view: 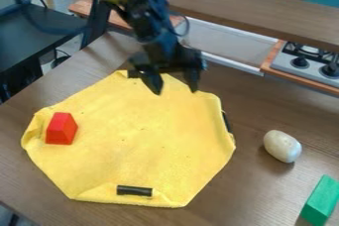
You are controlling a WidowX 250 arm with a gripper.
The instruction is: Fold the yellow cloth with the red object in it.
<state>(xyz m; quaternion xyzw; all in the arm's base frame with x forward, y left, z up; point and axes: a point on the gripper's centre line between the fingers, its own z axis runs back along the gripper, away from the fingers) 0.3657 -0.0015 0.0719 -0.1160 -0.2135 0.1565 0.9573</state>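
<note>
My black two-finger gripper (173, 82): hung empty, fingers parted. Yellow fabric cloth (145, 136): lay spread beneath, on the brown table (248, 190). Red tapered block (61, 130): sat on it, down-left of me in view.

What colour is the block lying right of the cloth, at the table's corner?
Green; it shows best in the camera view.

Cloth (142, 141): no readable text
Red block (61, 130): no readable text
Stove (285, 62): no readable marks
</note>
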